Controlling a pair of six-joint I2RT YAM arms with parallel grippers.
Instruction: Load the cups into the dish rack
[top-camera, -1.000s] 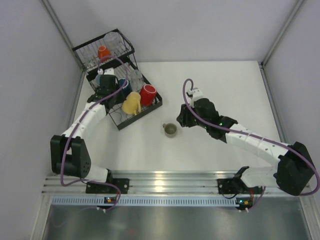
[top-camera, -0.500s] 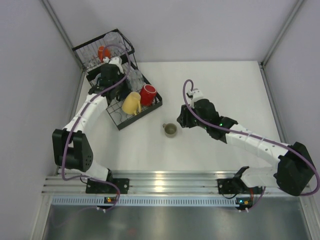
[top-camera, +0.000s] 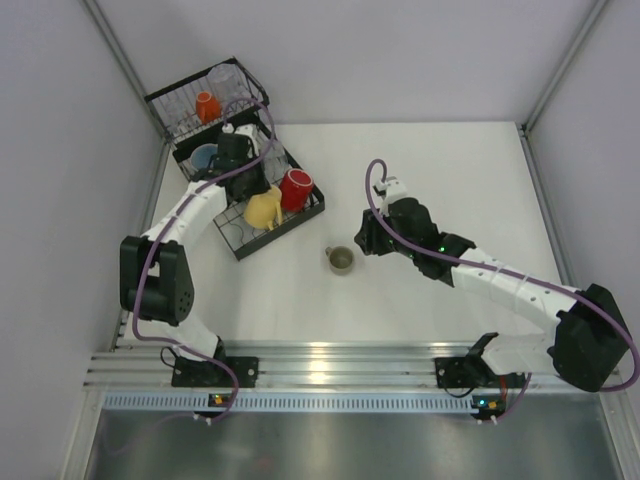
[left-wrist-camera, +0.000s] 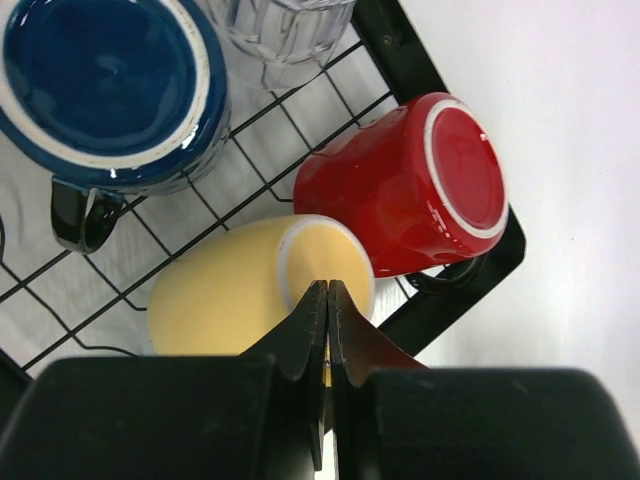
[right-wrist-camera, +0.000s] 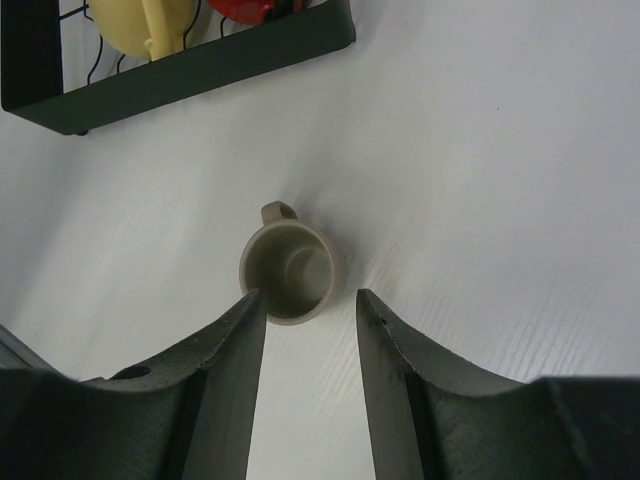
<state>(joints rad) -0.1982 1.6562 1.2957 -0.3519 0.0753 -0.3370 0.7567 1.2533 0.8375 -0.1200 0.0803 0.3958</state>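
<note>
Dish rack (top-camera: 285, 230), black wire, stands at the far left of the table (top-camera: 450, 170), its tall basket behind the low tray. The left arm (top-camera: 190, 215) has swung rightward across the tray within the last second. That has covered the blue mug (left-wrist-camera: 100, 80), which sits in the tray beside a clear tumbler (left-wrist-camera: 285, 30). The left gripper (left-wrist-camera: 327, 290) has its jaws pressed together on nothing, above the yellow cup (left-wrist-camera: 230, 300), which lies on its side against the tipped red mug (left-wrist-camera: 410, 190). An orange-red mug (top-camera: 206, 104) sits in the basket. The right gripper (right-wrist-camera: 310, 295) has not moved: its jaws are apart, hovering above and just to the right of the olive-grey mug (right-wrist-camera: 288, 270), which stands upright on the table near the rack. That mug looks like the only cup left to load, a job for the right arm.
</note>
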